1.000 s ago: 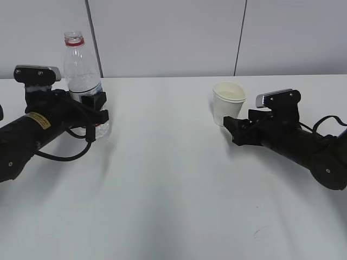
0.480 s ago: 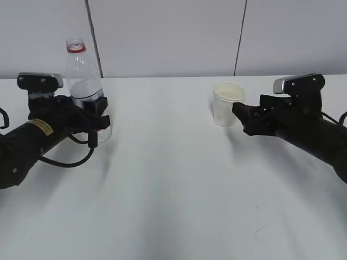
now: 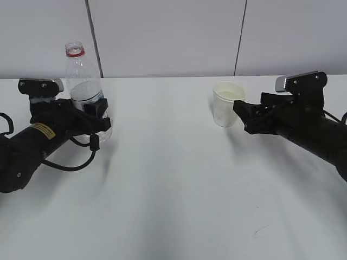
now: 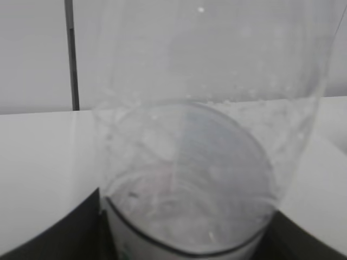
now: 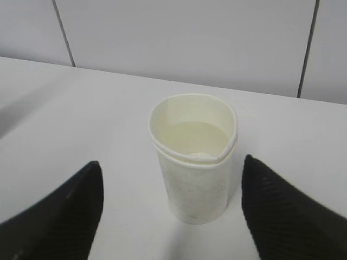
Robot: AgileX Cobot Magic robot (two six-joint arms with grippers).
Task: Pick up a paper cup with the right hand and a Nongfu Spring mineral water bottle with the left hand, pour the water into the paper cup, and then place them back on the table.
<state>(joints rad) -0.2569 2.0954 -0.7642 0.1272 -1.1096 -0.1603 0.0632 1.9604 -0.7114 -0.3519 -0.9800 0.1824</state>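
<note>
paper cup [image 5: 194, 157] white, cream inside; bottle [image 3: 84, 84] clear, red neck ring; arms black; table [image 3: 173, 184] white

Only a pale grey wall [image 3: 162, 38] in the background, plain and matte, made of flat panels. On the wall, in the exterior view, a left seam [image 3: 93, 38], dark and thin, leaning slightly; toward the right part of the wall, a right seam [image 3: 240, 38], also dark, tilted the other way. Between them, one wide bare panel of the wall.

In the left wrist view, the same wall [image 4: 32, 54], with one dark vertical seam [image 4: 69, 54] on its left part.

In the right wrist view, the wall [image 5: 184, 38] again, with a thin seam [image 5: 63, 32] near its left side and another seam [image 5: 308, 49] near its right side.
</note>
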